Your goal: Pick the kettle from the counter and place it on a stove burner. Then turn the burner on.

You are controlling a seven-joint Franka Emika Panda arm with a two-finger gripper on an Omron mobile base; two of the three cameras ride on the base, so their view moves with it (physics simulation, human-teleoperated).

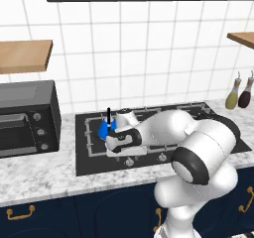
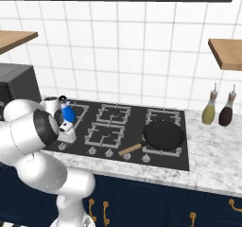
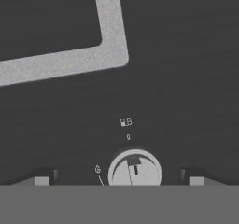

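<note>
We are in a kitchen: we see a black stove [image 2: 137, 126], a frying pan [image 2: 164, 135], white wall tiles [image 2: 142, 46] and a microwave [image 1: 27, 118].

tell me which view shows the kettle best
The right base view: the blue kettle sits on the cooktop's far left, dome and black handle clear. In the left base view the kettle is half hidden behind the arm.

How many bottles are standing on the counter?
2: the olive-green bottle and the dark bottle stand side by side on the counter, right of the cooktop.
</note>
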